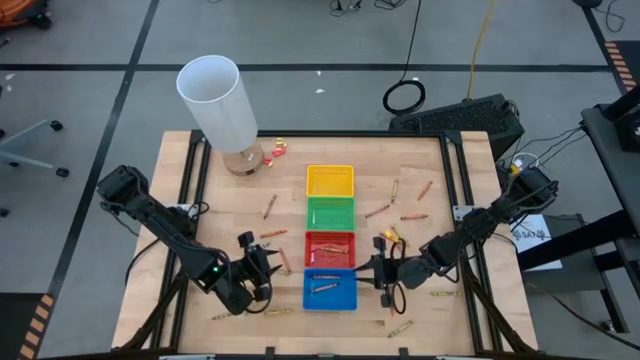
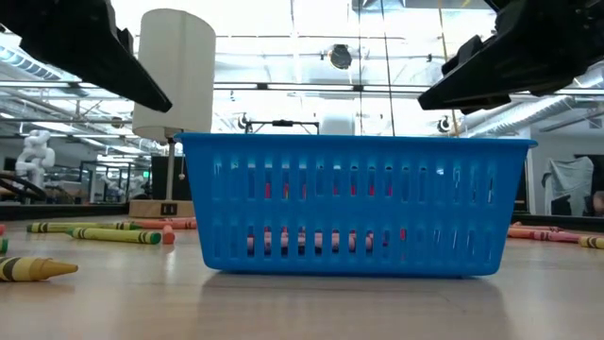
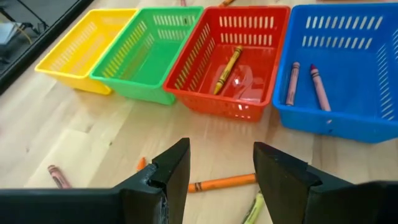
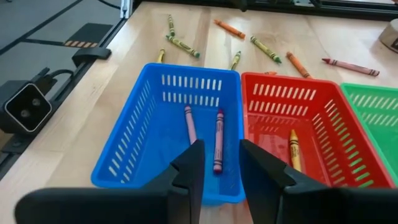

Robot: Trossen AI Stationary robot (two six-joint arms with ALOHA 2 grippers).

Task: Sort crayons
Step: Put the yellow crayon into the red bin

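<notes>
Inside blue tray [image 4: 124,155], two crayons [image 4: 217,140], label wording unreadable.

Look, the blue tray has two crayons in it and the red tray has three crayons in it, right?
Not quite. The blue tray does hold two crayons, but the red tray holds only one, a yellow-orange crayon. The right wrist view shows it, and the left wrist view shows the same counts.
</notes>
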